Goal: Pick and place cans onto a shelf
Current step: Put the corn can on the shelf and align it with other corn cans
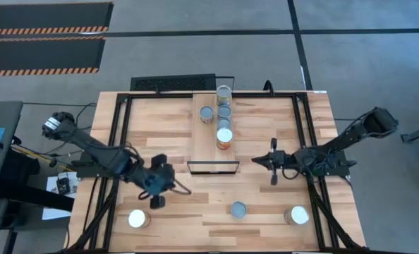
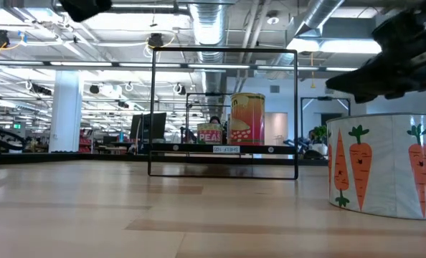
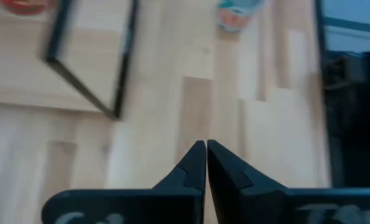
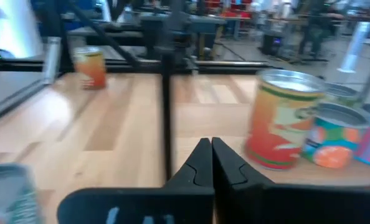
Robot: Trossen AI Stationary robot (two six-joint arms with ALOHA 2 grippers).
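- The left pincer (image 1: 155,201) is closed to a narrow tip, holding nothing, over bare bench (image 1: 174,226) on the left near side; in its wrist view the fingers (image 3: 194,163) meet.
- Just beside it, toward the near edge, stands a white-topped can (image 1: 138,219).
- The right pincer (image 1: 273,164) is also pinched shut and empty, fingers (image 4: 200,160) together, hovering right of the shelf's near end.
- The shelf (image 1: 204,141) lies along the middle of the bench, running from the far edge to a black frame (image 1: 213,168) at its near end.
- On the shelf stand five cans: a white-topped can with orange side (image 1: 225,137) nearest the frame, then three grey-topped ones in a line behind it, the last (image 1: 224,94) at the far end, and one (image 1: 207,114) to their left.
- In the right wrist view the orange can (image 4: 283,118) stands upright just beyond the frame post.
- On the near bench, well apart from the shelf, stand a grey-topped can (image 1: 238,209) and a second white-topped can (image 1: 297,215), right of it.
- In the low view a can with carrots on its side (image 2: 386,165) stands close on the right.
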